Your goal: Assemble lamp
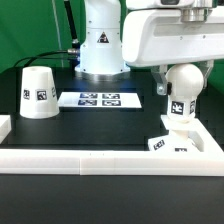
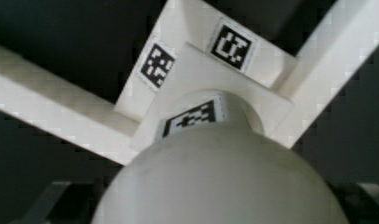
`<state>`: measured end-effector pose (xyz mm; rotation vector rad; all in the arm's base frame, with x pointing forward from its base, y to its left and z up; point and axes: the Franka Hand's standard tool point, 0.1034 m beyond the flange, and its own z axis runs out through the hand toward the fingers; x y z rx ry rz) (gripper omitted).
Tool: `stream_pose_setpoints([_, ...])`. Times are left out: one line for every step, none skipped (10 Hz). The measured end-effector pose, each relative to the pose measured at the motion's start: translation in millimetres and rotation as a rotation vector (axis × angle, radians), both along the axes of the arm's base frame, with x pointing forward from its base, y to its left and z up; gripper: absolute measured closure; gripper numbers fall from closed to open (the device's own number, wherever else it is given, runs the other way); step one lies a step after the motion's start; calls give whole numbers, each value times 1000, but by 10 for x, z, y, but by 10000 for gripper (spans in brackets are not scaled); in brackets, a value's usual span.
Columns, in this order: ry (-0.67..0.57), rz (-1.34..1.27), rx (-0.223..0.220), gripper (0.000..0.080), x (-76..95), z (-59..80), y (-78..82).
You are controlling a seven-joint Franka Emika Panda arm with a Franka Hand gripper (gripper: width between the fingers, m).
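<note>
My gripper (image 1: 184,72) is shut on the round white bulb (image 1: 185,84) and holds it upright at the exterior view's right, stem down with a tag facing front. The blocky white base (image 1: 171,142) lies right under the bulb, against the front rail; I cannot tell whether the stem touches it. The tapered shade (image 1: 38,94) stands apart at the exterior view's left. In the wrist view the bulb (image 2: 212,165) fills the foreground between my gripper (image 2: 207,206) fingers, with the tagged base (image 2: 200,55) beyond it.
The marker board (image 1: 98,99) lies flat in the middle of the black table. The long white rail border (image 1: 100,159) runs along the front and up the right side. The robot's white pedestal (image 1: 100,50) stands at the back.
</note>
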<state>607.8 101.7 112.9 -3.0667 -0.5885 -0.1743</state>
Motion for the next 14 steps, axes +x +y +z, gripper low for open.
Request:
stream_pose_setpoints([8,-121,13,223,-4,-4,-15])
stream_pose_setpoints([11,-201,21,223,-5,-7,-18])
stream_pose_setpoints([18,-325,33,223,-9,-10,-27])
stream_pose_setpoints([21,-412,41,223,-11,-13,-33])
stream_pose_setpoints([24,-469,47,223,-13,-14,-34])
stream_pose_setpoints([28,-575,58,223,-17,-18,-32])
stream_pose_setpoints([37,-666,64,223,-32,-25,-26])
stream_pose_setpoints([48,-745,70,223,-43,-27,-20])
stream_pose_setpoints([57,-813,75,222,-51,-26,-12])
stream_pose_setpoints([65,-898,88,222,-53,-27,-13])
stream_pose_setpoints([74,-966,103,222,-54,-28,-19])
stream_pose_setpoints([85,-1035,119,222,-55,-30,-17])
stream_pose_setpoints([94,-1117,132,222,-57,-33,-10])
stream_pose_setpoints([100,-1164,142,222,-57,-33,-9])
